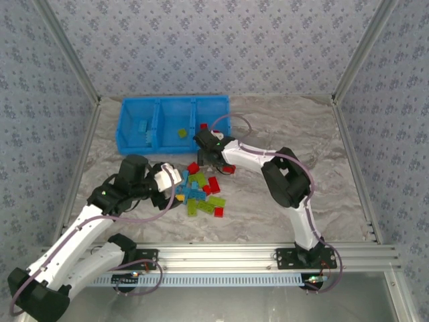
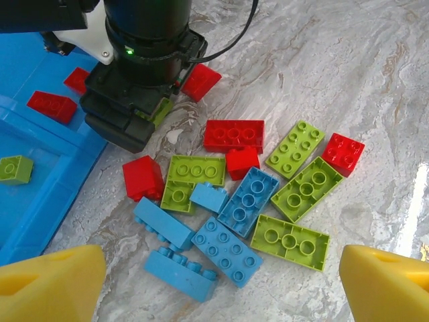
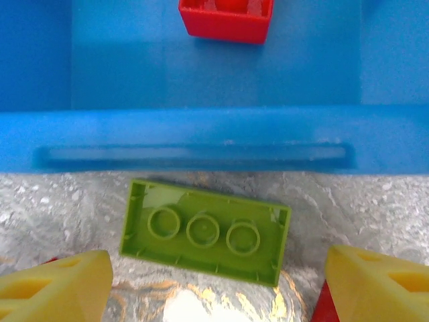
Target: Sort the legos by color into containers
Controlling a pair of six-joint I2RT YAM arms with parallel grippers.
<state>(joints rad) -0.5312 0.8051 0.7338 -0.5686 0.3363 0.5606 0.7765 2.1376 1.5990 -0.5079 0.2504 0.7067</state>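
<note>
Most legos (image 2: 248, 201) lie heaped on your table (image 1: 301, 134) just before the containers (image 1: 121, 134), which hold only a few. Your right gripper (image 3: 218, 268) gapes over a green brick (image 3: 204, 231); your left gripper (image 2: 221, 258) hangs spread and empty above the heap.

A lime lego (image 3: 204, 231) lies hollow side up on the marbled desk (image 3: 375, 208), just short of the blue container (image 3: 201, 131). A red lego (image 3: 226, 19) sits inside at 12 o'clock. The right pincer (image 3: 216, 260) has its yellow fingers (image 3: 60, 285) spread at 7 and 5 o'clock.
</note>
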